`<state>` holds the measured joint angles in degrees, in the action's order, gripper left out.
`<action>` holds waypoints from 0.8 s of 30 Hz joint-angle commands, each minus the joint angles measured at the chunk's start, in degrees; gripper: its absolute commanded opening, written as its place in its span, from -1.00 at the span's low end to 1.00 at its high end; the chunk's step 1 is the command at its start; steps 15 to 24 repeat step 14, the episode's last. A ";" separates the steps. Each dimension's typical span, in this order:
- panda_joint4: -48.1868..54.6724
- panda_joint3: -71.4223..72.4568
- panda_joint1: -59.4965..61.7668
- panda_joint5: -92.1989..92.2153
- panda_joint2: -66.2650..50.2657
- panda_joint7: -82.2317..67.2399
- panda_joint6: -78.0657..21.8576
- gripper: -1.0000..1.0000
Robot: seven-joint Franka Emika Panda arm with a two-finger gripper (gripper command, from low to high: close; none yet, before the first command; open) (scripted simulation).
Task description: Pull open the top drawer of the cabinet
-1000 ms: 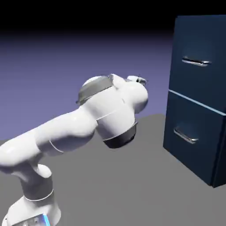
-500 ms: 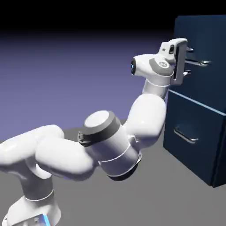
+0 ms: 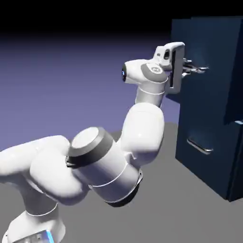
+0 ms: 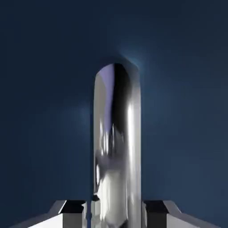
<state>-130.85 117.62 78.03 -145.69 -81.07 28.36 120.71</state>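
Note:
The cabinet [image 3: 236, 182] is a tall dark navy box at the exterior view's right. Its top drawer [image 3: 209, 97] stands partly slid out toward the arm, its front ahead of the lower drawer's front. My gripper [image 3: 189, 67] is level with the drawer's slim silver handle [image 3: 198, 69] and shut on it. In the hand view the handle [image 4: 116, 147] runs as a shiny upright bar over the navy drawer front [image 4: 44, 111]. My gripper [image 4: 116, 214] clamps that bar, with one grey fingertip [image 4: 73, 213] on each side.
The lower drawer [image 3: 211, 166] sits flush below, with its own silver handle [image 3: 199, 146]. The white arm's bulky elbow [image 3: 102, 163] hangs over the grey table [image 3: 166, 213] to the left of the cabinet.
The arm has unfolded from a low crouch and reached up to the top handle. The gripper went from open to shut on it, and the top drawer has slid out leftward.

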 commanded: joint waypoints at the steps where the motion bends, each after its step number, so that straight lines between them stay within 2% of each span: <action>1: -2.08 0.92 1.41 0.44 -0.32 0.29 -0.71 -1.00; 10: -19.42 11.02 13.26 8.71 -5.03 0.77 -6.64 -1.00; 11: -19.42 11.02 13.26 8.71 -5.03 0.77 -6.64 1.00; 14: -23.57 14.56 16.10 12.08 -6.98 0.48 -7.95 1.00; 24: -23.57 14.56 16.10 12.08 -6.98 0.48 -7.95 1.00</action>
